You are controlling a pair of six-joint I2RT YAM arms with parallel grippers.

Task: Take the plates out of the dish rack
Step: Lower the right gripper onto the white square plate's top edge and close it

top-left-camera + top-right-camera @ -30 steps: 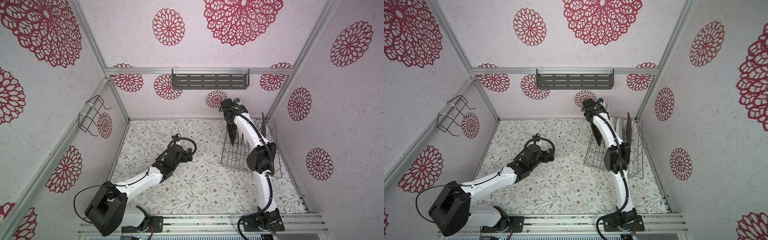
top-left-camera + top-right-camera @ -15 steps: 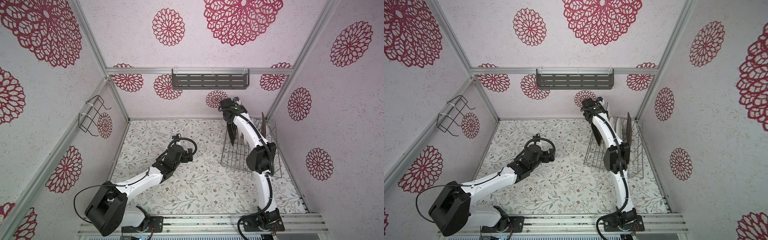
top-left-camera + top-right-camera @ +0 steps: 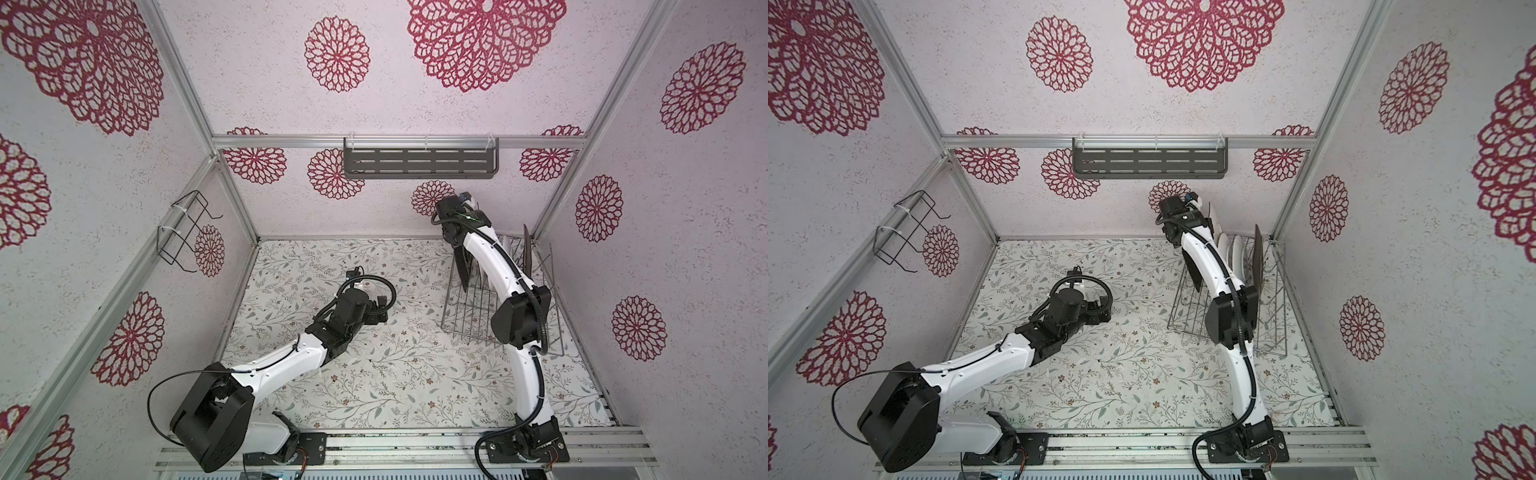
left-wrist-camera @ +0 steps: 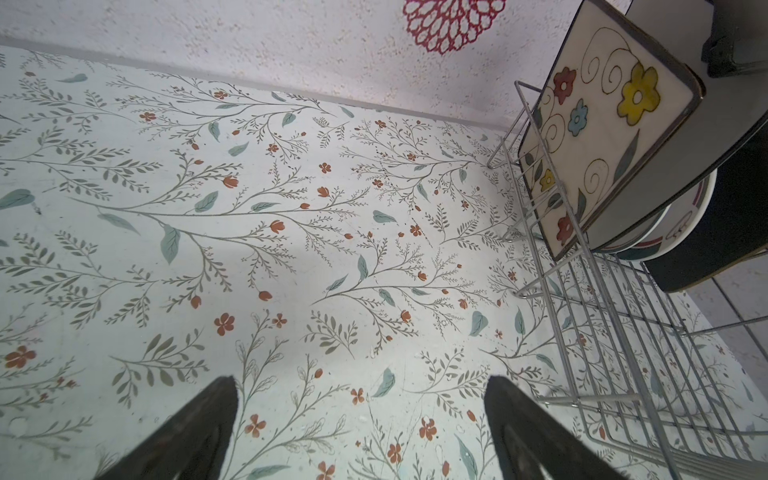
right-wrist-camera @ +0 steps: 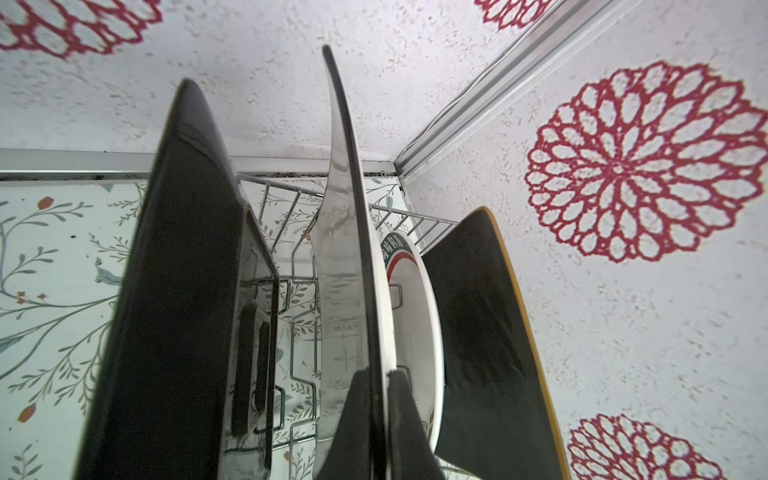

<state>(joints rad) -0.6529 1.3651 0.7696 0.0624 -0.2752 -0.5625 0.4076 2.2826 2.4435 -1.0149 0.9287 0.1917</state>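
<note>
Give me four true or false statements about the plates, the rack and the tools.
1. The right tool is shut on a glossy plate by its rim, in the dish rack. True.
2. The left tool holds a plate. False: it is open and empty above the table.
3. The floral square plate lies flat on the table. False: it stands upright in the rack.
4. A black plate stands in the rack. True.

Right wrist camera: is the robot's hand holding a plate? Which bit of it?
Yes. The right gripper is shut on the rim of the shiny dark-edged plate, one finger on each face. The left gripper is open and holds nothing.
</note>
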